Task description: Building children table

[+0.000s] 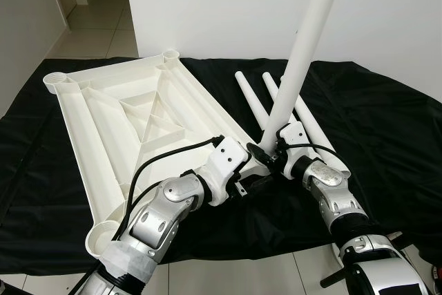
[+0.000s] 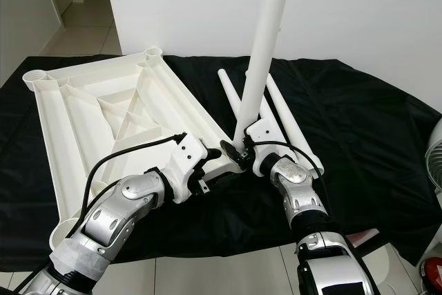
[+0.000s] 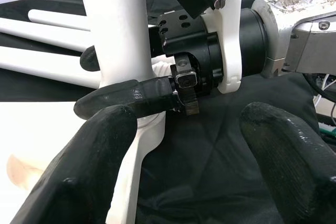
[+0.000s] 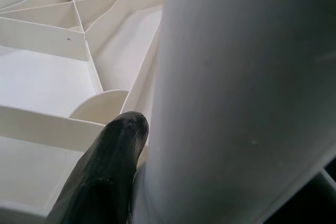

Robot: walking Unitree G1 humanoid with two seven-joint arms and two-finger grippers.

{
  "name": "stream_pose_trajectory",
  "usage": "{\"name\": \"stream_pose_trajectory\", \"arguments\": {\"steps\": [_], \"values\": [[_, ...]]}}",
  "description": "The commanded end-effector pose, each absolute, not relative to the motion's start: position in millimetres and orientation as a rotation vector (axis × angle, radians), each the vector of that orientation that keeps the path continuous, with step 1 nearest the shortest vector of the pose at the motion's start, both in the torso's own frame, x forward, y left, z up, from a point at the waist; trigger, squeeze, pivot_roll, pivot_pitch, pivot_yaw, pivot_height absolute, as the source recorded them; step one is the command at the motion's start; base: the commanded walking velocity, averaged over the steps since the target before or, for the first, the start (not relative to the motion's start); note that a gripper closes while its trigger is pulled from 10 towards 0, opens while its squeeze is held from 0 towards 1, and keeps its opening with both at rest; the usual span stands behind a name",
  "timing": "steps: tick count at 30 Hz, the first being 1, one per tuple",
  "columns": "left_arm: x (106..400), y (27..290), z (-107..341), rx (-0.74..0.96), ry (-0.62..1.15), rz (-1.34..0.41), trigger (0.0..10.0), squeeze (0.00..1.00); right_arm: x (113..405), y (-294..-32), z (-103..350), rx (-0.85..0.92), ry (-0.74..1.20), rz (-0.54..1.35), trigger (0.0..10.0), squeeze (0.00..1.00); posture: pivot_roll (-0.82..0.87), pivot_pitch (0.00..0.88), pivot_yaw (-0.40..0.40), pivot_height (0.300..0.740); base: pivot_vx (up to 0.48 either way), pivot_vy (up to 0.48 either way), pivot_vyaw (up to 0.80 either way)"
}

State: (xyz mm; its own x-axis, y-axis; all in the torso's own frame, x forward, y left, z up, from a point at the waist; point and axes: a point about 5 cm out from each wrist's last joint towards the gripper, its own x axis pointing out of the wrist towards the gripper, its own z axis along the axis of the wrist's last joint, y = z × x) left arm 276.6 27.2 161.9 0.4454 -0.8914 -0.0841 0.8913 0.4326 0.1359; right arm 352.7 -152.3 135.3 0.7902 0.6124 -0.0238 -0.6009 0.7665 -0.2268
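The white table leg (image 1: pixel 304 53) is stood nearly upright, tilted slightly, with its lower end at the corner socket of the inverted table top (image 1: pixel 131 122) nearest the robot's right, which lies on a black cloth (image 1: pixel 387 136) on a table; it should be brought plumb over the socket and pressed straight down, not levered sideways. The right gripper (image 3: pixel 123 85) is clamped on the leg's lower end with the forearm raised from below. The left gripper (image 1: pixel 259 183) is held just beside it, fingers (image 3: pixel 89 177) spread apart, gripping nothing.
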Motion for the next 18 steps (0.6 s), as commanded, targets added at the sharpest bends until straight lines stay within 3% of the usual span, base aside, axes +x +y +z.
{"name": "stream_pose_trajectory", "arguments": {"steps": [1, 14, 18], "values": [[275, 27, 162, 0.175, -0.007, -1.101, 10.0, 0.00, 350, -156, 126, -0.215, -0.017, 0.648, 10.0, 0.00, 0.04, 0.026, -0.043, 0.740, 0.000, 0.000, 0.00], [275, 26, 162, 0.171, -0.008, -1.100, 10.0, 0.00, 353, -144, 127, -0.098, -0.034, 0.430, 10.0, 0.00, 0.04, 0.025, -0.048, 0.740, 0.000, 0.000, 0.00], [275, 26, 162, 0.171, -0.009, -1.102, 10.0, 0.00, 350, -139, 129, -0.015, -0.041, 0.225, 10.0, 0.00, 0.04, 0.023, -0.050, 0.740, 0.000, 0.000, 0.00]]}}
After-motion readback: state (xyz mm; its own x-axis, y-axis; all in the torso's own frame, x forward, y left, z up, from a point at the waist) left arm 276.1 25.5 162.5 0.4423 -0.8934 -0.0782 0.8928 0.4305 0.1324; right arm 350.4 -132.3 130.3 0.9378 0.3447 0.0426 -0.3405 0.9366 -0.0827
